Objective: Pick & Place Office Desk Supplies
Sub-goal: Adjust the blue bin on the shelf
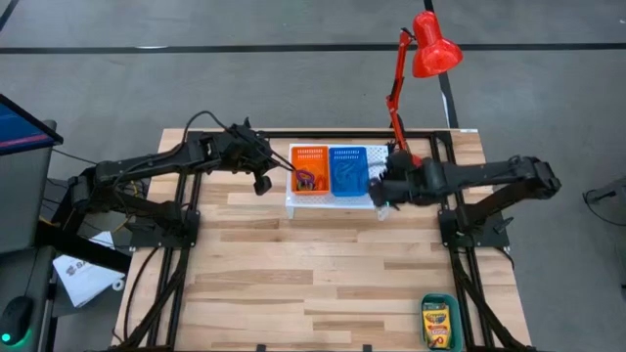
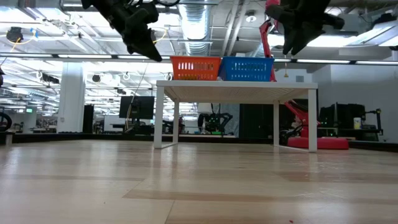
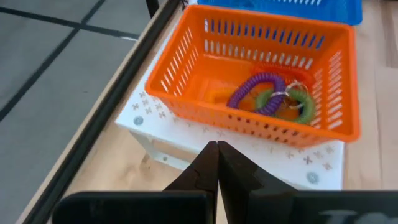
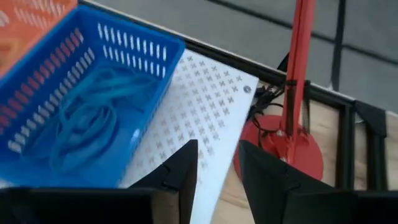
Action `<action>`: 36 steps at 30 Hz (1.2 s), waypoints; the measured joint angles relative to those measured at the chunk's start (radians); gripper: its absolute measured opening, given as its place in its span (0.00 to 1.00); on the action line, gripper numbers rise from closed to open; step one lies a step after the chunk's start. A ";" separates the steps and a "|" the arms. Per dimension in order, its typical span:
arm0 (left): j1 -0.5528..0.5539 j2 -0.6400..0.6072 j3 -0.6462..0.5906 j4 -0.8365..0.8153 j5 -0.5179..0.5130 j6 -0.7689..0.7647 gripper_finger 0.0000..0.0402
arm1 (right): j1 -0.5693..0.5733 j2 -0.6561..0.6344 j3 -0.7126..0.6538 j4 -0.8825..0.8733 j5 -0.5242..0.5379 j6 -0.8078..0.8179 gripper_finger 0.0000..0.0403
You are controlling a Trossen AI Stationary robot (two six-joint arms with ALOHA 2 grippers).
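On a white perforated stand [image 1: 333,200] at the table's far middle sit an orange basket [image 3: 186,81] and a blue basket [image 4: 143,46]. A purple coiled loop [image 3: 255,90] and a green one [image 3: 280,102] lie on the orange basket's floor. Blue loops [image 4: 87,118] lie in the blue basket. My left gripper [image 3: 217,149] hangs shut in the air just left of the stand, pointing at the orange basket. My right gripper [image 4: 217,155] hovers open over the stand's right end with nothing between its fingers. A yellow-green crayon box [image 1: 436,324] lies in a green tray at the near right corner.
A tall red desk lamp [image 1: 430,49] stands with its base [image 4: 283,149] beside the stand's right end, close to my right gripper. The wide wooden tabletop [image 1: 313,274] in front of the stand is bare. A paper sheet [image 1: 83,274] lies off the table's left edge.
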 joint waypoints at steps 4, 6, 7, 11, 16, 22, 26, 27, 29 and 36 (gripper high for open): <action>0.000 0.001 -0.016 0.002 0.000 -0.002 0.00 | -0.125 0.002 0.000 0.078 -0.098 -0.116 0.28; 0.000 0.001 -0.016 0.009 0.000 -0.002 0.00 | -0.180 0.026 0.001 0.090 -0.135 -0.152 0.28; -0.003 0.001 -0.016 0.012 -0.001 -0.002 0.00 | -0.208 0.034 0.000 0.098 -0.156 -0.167 0.28; -0.009 0.000 -0.016 0.012 0.000 -0.001 0.00 | -0.298 0.068 0.001 0.162 -0.230 -0.247 0.28; -0.010 -0.001 -0.016 0.004 0.001 -0.001 0.00 | -0.359 0.108 -0.002 0.233 -0.322 -0.331 0.28; -0.014 -0.001 -0.016 -0.006 0.000 0.004 0.00 | -0.357 0.146 0.002 0.283 -0.347 -0.351 0.28; -0.015 -0.001 -0.016 -0.008 0.000 0.005 0.00 | -0.342 0.147 0.001 0.302 -0.353 -0.355 0.28; -0.015 -0.001 -0.016 -0.009 0.000 0.005 0.00 | -0.335 0.147 0.001 0.303 -0.354 -0.355 0.28; -0.015 -0.001 -0.016 -0.007 0.000 0.005 0.00 | -0.323 0.147 0.000 0.301 -0.355 -0.352 0.28; -0.014 -0.001 -0.016 -0.006 0.000 0.005 0.00 | -0.283 0.147 0.000 0.301 -0.370 -0.337 0.28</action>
